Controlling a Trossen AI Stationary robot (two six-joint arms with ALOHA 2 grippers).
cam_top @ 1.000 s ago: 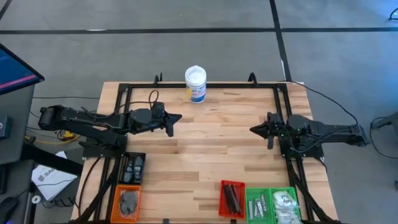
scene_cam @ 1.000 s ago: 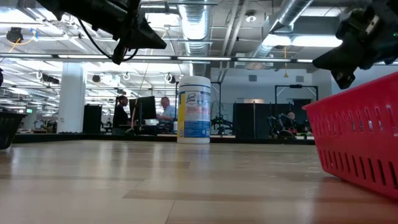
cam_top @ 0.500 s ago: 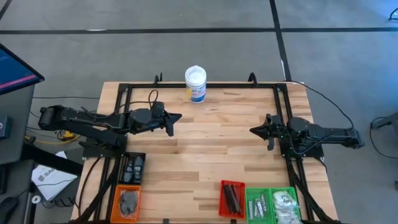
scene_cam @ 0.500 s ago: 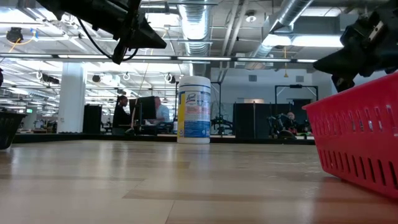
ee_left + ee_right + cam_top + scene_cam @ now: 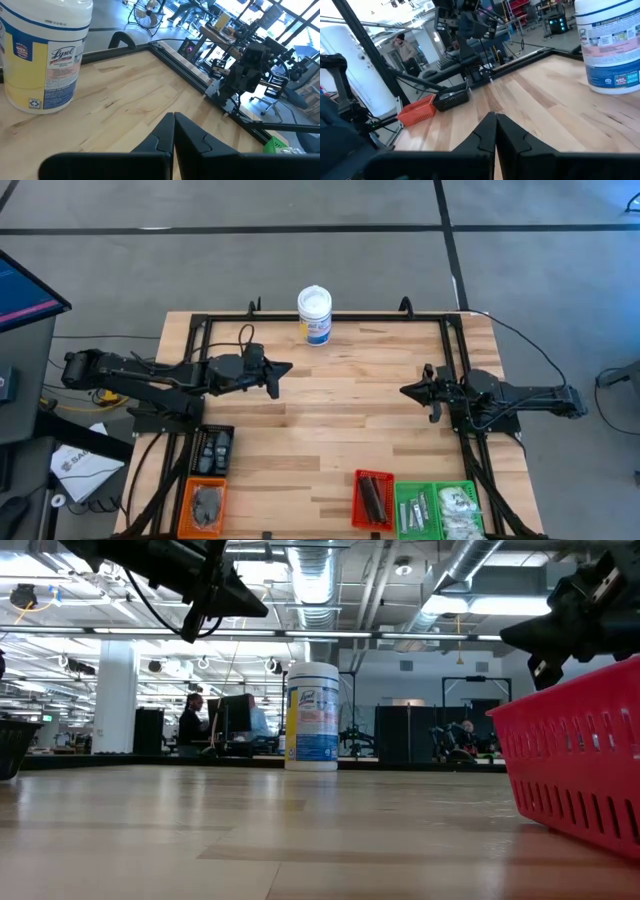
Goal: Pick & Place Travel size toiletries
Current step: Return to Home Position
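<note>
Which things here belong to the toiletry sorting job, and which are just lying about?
Job:
- dark sticks in the red bin
- silvery pieces and white packets in the green bins
- grey items in the orange bin
- left gripper and right gripper, both shut, above the table

Lying about:
- white tub with blue label
- screen off the table's left

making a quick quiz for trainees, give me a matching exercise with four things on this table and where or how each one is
Things:
1. white tub
2. red bin
3. orange bin
4. left gripper

Descriptions:
A. shut and empty, above the left half of the table
B. front edge, dark sticks inside
C. back edge, near the middle, upright
D. front left corner, grey items inside

Pairs: 1-C, 2-B, 3-D, 4-A
</note>
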